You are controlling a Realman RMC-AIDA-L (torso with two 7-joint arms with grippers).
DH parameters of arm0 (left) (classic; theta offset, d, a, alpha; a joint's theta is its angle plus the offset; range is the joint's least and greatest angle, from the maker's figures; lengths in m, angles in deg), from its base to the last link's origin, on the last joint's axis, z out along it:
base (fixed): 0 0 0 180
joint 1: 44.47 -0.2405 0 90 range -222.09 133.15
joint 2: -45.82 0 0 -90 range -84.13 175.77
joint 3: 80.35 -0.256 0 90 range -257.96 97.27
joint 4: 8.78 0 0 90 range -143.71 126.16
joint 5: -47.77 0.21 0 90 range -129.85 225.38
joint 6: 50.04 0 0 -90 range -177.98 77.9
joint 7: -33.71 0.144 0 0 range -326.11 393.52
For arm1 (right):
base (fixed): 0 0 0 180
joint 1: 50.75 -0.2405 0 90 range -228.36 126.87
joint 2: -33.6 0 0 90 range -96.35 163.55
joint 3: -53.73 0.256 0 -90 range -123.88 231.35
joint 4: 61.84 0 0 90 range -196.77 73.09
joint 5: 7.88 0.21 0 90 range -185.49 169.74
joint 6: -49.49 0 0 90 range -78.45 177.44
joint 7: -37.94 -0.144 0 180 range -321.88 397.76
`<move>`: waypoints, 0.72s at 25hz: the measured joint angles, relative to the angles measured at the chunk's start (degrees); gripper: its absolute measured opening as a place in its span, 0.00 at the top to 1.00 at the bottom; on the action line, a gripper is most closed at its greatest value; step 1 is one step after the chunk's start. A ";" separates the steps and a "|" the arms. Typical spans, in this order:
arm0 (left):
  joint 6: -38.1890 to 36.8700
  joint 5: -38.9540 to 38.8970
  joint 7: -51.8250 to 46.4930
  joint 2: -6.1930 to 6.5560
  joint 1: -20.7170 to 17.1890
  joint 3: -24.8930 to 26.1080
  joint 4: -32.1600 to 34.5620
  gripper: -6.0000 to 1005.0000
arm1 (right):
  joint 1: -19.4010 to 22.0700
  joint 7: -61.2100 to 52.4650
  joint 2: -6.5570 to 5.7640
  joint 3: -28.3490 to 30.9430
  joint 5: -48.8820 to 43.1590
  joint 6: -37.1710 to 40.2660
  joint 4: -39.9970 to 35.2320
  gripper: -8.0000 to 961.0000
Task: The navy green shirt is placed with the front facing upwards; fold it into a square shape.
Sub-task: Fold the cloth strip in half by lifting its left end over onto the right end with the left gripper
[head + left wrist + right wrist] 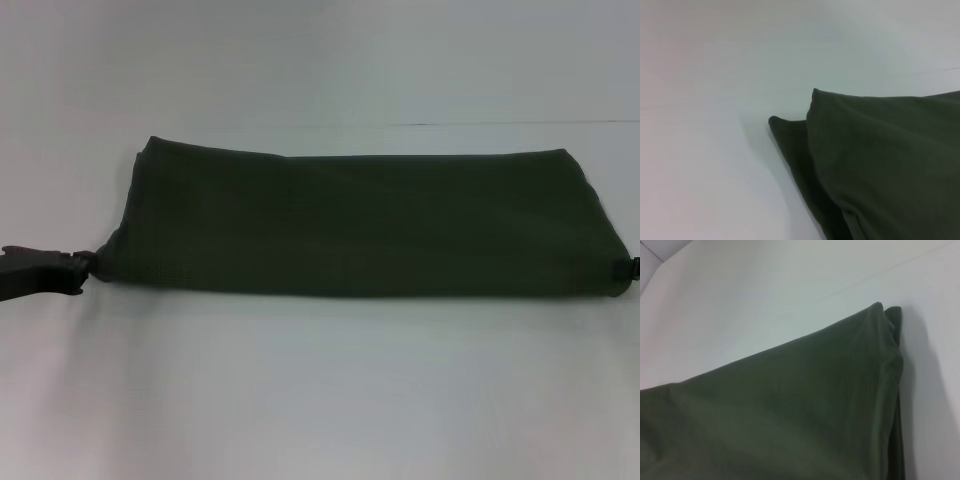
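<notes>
shirt [360,225]: folded band on desk [320,400], long axis left-right | left hand [88,268]: pinching shirt's near-left corner | right hand [634,268]: at near-right corner, grip you cannot tell | both equally near

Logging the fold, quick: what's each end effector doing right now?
Left end effector: closed on the shirt, at its near left corner.
Right end effector: at the shirt's near right corner, mostly out of frame; cannot be told.

The head camera looks forward and down over the white desk [320,400], taking in the whole folded shirt [360,225]. Each wrist camera sits low and close at one end of the shirt [890,165] [790,410], sharing that cloth and the desk's far surface.
</notes>
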 joint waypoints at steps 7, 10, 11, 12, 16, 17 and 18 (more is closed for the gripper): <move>-0.68 -0.28 0.00 0.00 -0.03 0.02 0.33 0.97 | 0.22 1.08 0.00 1.30 -0.01 0.62 -0.06 0.98; -0.68 -0.34 -0.04 -0.03 0.00 0.02 0.35 0.96 | 0.22 1.17 0.10 1.42 -0.01 0.73 -0.06 0.98; -0.68 -0.37 -0.16 -0.06 0.04 0.03 0.36 0.96 | 0.22 1.17 0.15 1.58 -0.01 0.74 -0.06 0.98; -0.68 -0.40 -0.23 -0.07 0.06 0.03 0.36 0.96 | 0.22 1.18 0.19 1.81 -0.01 0.78 -0.06 0.98; -0.69 -0.85 -0.41 -0.09 0.07 0.02 0.37 0.96 | 0.22 1.19 0.12 3.30 0.01 1.51 -0.06 0.96; -0.77 -1.07 -0.43 -0.09 0.03 0.14 0.39 0.96 | 0.22 1.20 0.03 3.85 0.02 1.95 -0.06 0.95; -0.97 -1.46 -0.81 -0.09 -0.04 0.86 0.49 0.96 | 0.23 1.20 -0.06 4.49 0.03 2.37 -0.11 0.95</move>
